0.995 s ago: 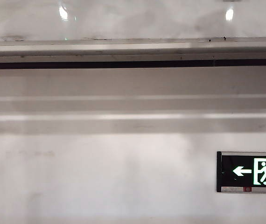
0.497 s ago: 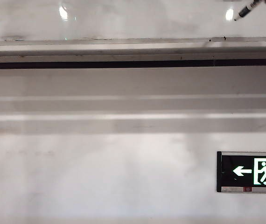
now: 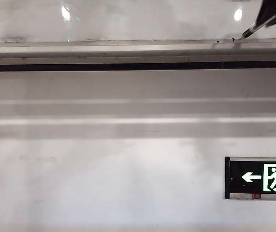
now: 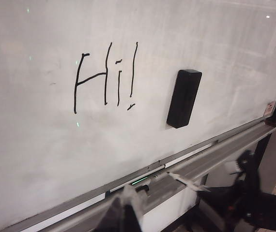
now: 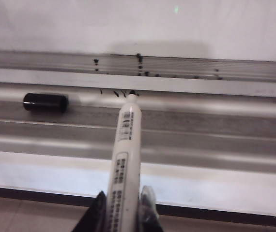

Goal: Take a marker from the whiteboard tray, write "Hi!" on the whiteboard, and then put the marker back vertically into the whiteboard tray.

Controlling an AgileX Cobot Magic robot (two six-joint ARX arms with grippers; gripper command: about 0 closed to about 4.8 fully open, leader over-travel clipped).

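Marker (image 5: 126, 159) pinched in right pincer (image 5: 121, 212), tip just ahead at whiteboard tray (image 5: 215, 125); loose cap (image 5: 45, 102) lies aside, so dry-out or topple risked. Left pincer (image 4: 126, 212): state cannot be told.

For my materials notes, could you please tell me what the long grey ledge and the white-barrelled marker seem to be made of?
The long pale grey whiteboard tray looks like brushed metal, probably aluminium, given its streaky lengthwise sheen. The slim white marker, held in the right gripper, appears to be smooth plastic with a printed label.
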